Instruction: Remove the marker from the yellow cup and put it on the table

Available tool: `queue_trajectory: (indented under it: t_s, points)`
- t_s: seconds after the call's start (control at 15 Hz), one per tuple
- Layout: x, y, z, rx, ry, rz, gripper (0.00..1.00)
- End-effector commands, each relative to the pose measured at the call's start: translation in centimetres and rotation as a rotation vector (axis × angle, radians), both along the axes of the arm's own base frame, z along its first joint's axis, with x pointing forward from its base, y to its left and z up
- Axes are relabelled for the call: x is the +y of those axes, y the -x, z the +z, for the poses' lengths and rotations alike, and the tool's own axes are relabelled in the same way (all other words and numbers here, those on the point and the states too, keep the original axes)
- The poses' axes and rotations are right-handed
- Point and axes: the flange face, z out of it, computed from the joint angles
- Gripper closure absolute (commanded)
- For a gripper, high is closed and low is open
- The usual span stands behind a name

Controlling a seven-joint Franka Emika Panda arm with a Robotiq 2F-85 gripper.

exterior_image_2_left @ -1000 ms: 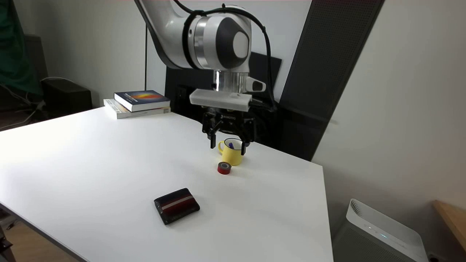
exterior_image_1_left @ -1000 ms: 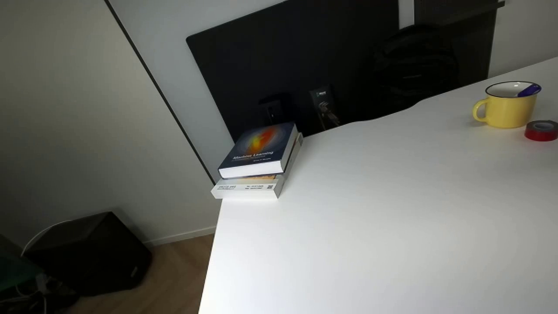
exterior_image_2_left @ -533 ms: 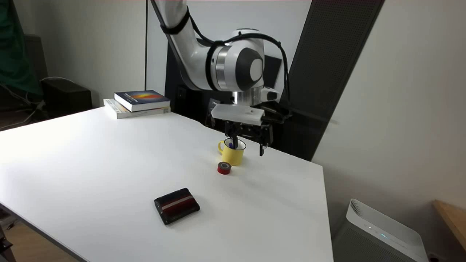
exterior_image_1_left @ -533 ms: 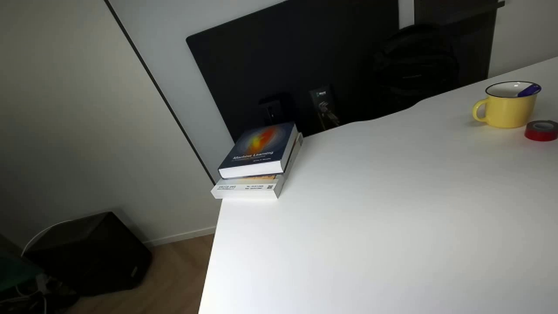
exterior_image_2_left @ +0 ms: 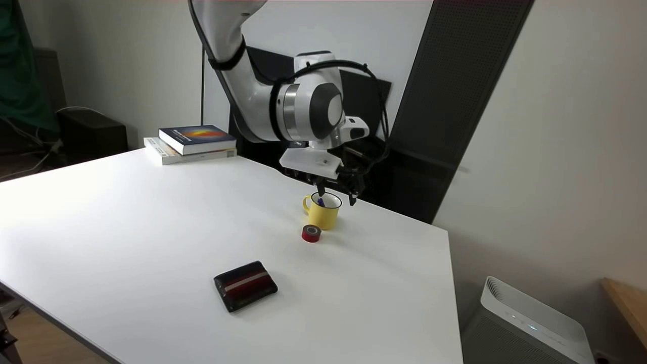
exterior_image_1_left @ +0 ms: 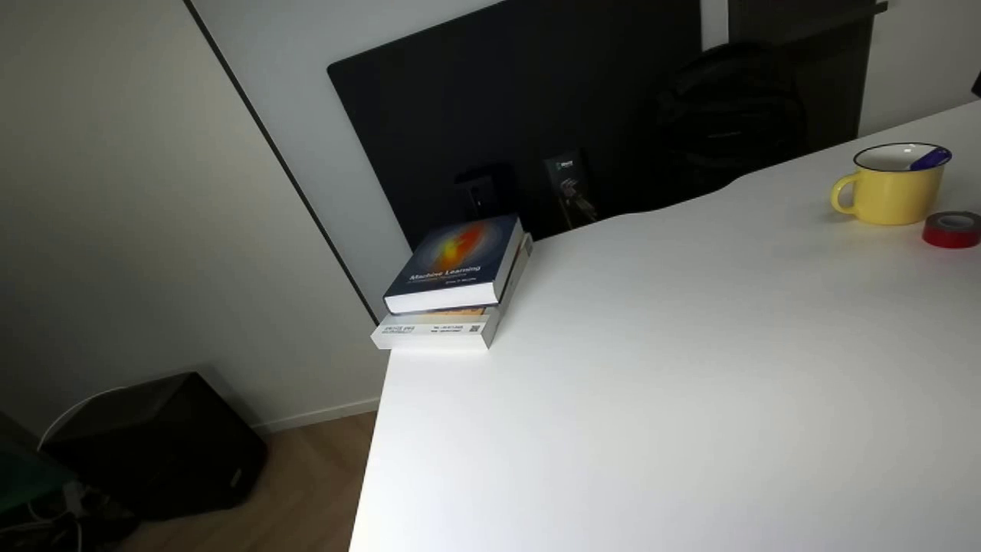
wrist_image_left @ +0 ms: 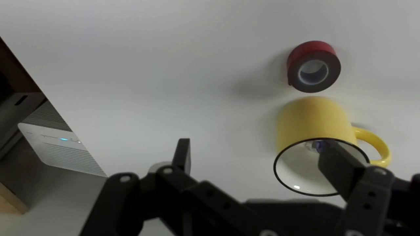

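Note:
The yellow cup [exterior_image_1_left: 895,198] stands upright on the white table [exterior_image_1_left: 651,368]; it also shows in an exterior view [exterior_image_2_left: 322,218] and in the wrist view [wrist_image_left: 311,118]. The marker [exterior_image_1_left: 930,159] leans inside the cup, its blue-purple end at the rim. In the wrist view the marker [wrist_image_left: 317,146] is mostly hidden behind a finger. My gripper [wrist_image_left: 256,144] is open and empty. In the wrist view one finger overlaps the cup's mouth and the other is off to the left over the table. In an exterior view the gripper [exterior_image_2_left: 337,197] is tilted well above the cup's rim height.
A red tape roll [wrist_image_left: 311,49] lies beside the cup. A dark wallet with a red stripe [exterior_image_2_left: 246,286] lies nearer the front of the table. Stacked books [exterior_image_2_left: 197,141] stand at the table's far left corner. A white appliance [exterior_image_2_left: 530,323] stands beyond the table's right edge.
In an exterior view my open gripper first moved right and down by the cup, then shifted back left, rose slightly and tilted. The cup and marker have not moved.

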Motion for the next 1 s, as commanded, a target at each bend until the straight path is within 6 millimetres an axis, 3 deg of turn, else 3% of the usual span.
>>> queue_trajectory:
  t_s: [0.0, 0.2, 0.93]
  points:
    - [1.6, 0.0, 0.0, -0.123, 0.062, -0.013, 0.00]
    - [2.1, -0.2, -1.2, -0.086, 0.109, -0.041, 0.00]
    - [2.0, 0.1, -1.6, -0.075, 0.105, -0.015, 0.00]
